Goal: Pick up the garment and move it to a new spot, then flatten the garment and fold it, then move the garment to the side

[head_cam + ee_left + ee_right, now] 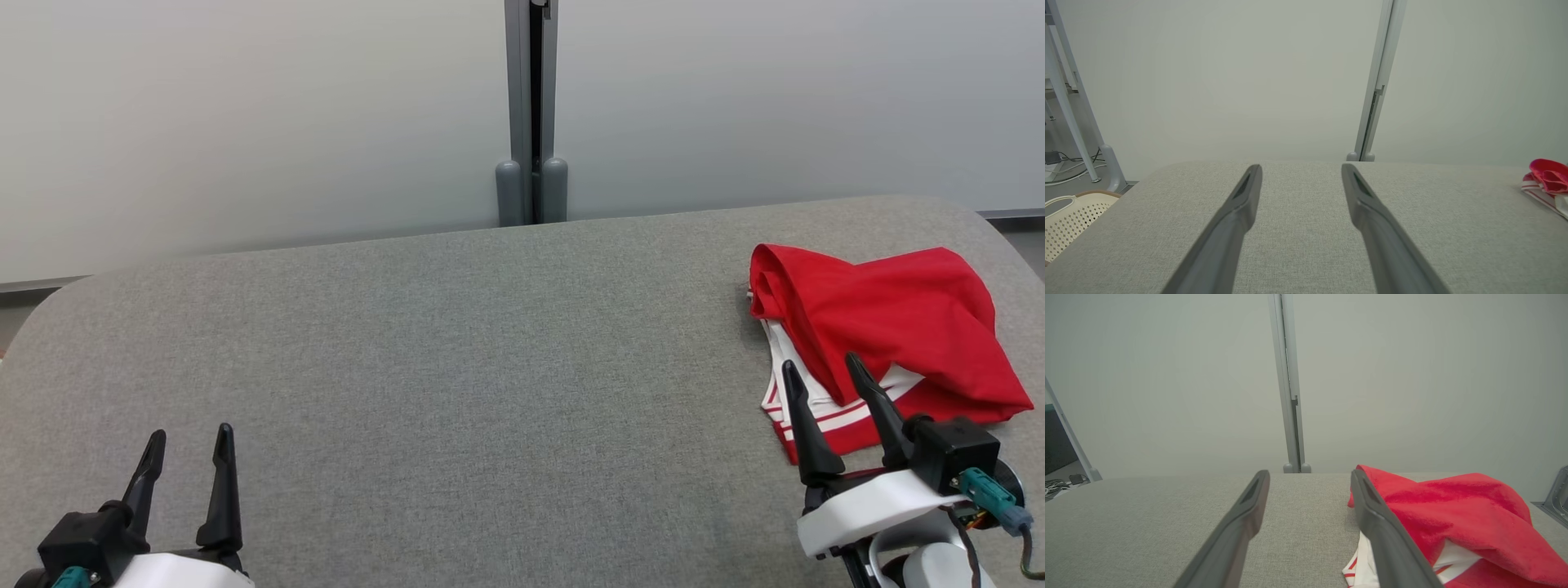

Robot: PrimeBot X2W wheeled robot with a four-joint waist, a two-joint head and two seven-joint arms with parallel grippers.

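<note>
Grey desk [457, 343] before me | red garment [898, 318], white striped trim, crumpled at its right end | left wrist view: cream perforated basket [1069, 216] off the desk's left edge | left gripper [190, 433] spread over bare desk | right gripper [821, 363] spread, empty, at garment's near edge

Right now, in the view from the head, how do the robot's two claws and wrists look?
Each claw, the left claw and the right claw, has two long, black, tapering fingers on a black block, joined to a smooth white wrist shell. The right wrist carries a teal plug with a dark cable.
</note>
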